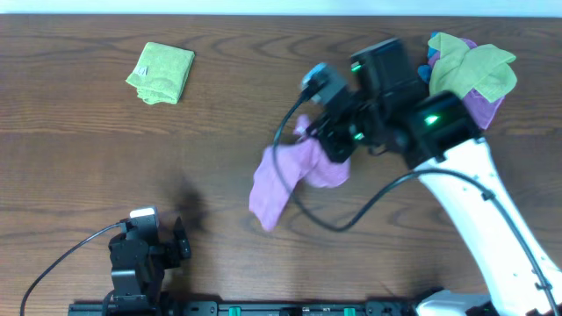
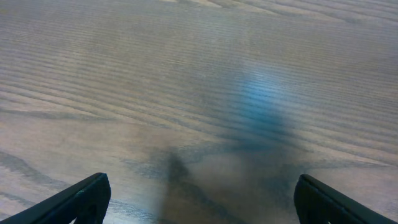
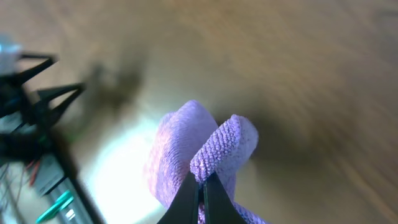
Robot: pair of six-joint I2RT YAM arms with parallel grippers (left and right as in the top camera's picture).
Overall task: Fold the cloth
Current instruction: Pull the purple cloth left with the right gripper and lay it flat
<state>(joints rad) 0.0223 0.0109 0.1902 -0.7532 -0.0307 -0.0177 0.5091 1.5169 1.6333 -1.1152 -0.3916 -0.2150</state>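
One nubby purple cloth (image 3: 180,146) pinched in right tool (image 3: 200,186), hanging limp, left tool (image 2: 199,200) spread over woodgrain table (image 2: 186,62)

Dark brown wood-grain table (image 1: 88,149) across nearly the whole overhead view, grain running 9 to 3 o'clock. Narrow pale strip (image 1: 263,6) along the 12 o'clock edge, black rail (image 1: 290,309) along the 6 o'clock edge, soft shadow (image 1: 189,211) on the wood near 7 o'clock. Bluish sheen (image 2: 261,106) on the grain in left wrist view; bright washed-out patch (image 3: 118,162) at 7 o'clock in right wrist view, the rest blurred tan.
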